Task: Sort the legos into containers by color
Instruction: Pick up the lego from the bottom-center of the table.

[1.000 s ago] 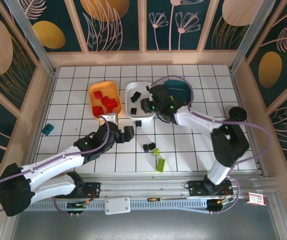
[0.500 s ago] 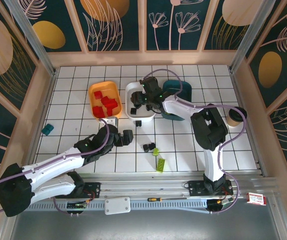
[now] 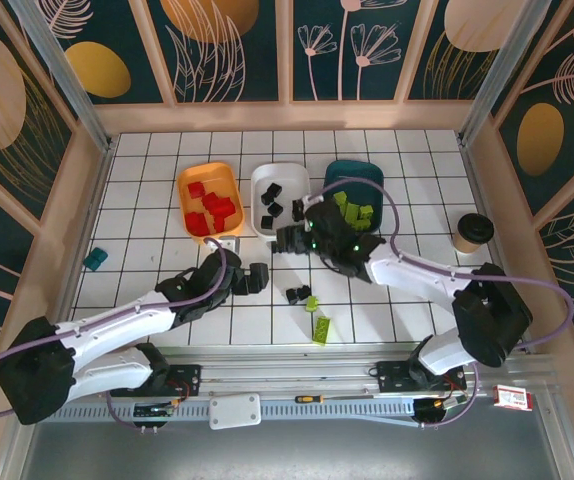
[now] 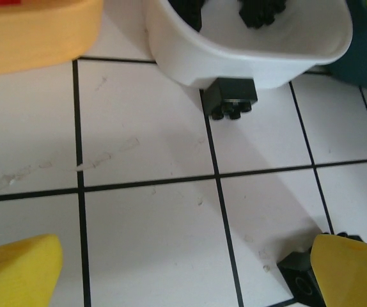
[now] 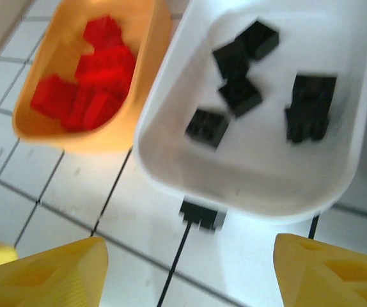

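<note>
Right gripper (image 3: 291, 238) has backed off the white tray (image 3: 289, 178), upper centre, fingers apart and empty, seemingly lining up the stray black brick (image 5: 203, 214) at its rim; left gripper (image 3: 255, 278) spread too

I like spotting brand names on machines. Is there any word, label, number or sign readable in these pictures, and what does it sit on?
No text can be read here.
Red-and-white tag right of the front rail: possibly printed, too small to read.
White box by that rail: no legible marking.
Wall panels: painted flowers, no words.
</note>
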Available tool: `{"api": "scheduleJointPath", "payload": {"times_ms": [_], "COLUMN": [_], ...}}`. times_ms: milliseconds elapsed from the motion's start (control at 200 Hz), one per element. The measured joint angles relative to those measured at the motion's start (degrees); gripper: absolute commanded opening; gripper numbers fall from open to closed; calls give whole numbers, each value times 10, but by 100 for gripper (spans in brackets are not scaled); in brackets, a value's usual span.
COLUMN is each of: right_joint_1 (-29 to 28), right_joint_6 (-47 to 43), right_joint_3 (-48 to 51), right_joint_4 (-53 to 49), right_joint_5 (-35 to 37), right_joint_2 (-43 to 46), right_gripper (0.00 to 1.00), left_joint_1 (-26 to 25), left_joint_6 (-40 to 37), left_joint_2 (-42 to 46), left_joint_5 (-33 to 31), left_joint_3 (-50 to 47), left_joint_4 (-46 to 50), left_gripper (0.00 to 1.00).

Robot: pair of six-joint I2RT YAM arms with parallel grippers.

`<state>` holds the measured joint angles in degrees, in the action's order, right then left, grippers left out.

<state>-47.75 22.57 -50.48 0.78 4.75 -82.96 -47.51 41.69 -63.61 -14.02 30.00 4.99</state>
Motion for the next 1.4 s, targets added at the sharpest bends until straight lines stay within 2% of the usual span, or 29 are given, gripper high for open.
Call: {"api": "scheduleJointPath", "payload": {"times_ms": [110, 420, 571, 796, 886, 1066, 1251, 1291, 1396], "right_joint_1": [-37, -78, -105, -177, -211, -267, -287, -287, -287], "right_joint_6": [19, 53, 84, 160, 200, 271, 319, 326, 339], "right_joint_3": [47, 105, 150, 158, 165, 165, 162, 163, 168], "right_joint_4": [7, -9, -56, -150, -174, -219, -252, -255, -265], "right_joint_5": [13, 44, 66, 98, 100, 109, 135, 137, 144], "right_joint_2": [4, 6, 67, 134, 132, 68, 41, 42, 49], "right_gripper": [69, 70, 70, 76, 81, 81, 71, 65, 43], "left_joint_1": [0, 0, 0, 0, 0, 0, 0, 0, 0], "left_joint_6": [0, -1, 0, -1, -1, -1, -3, -4, -5], "left_joint_2": [19, 24, 14, -1, -10, -29, -32, -32, -31], "left_joint_5": [-1, 28, 37, 37, 37, 37, 37, 37, 35], "left_joint_3": [0, -12, -17, -17, -17, -17, -17, -17, -17], "left_joint_4": [0, -1, -1, -5, -6, -16, -16, -16, -16], "left_gripper": [98, 99, 98, 99, 98, 99, 99, 99, 99]}}
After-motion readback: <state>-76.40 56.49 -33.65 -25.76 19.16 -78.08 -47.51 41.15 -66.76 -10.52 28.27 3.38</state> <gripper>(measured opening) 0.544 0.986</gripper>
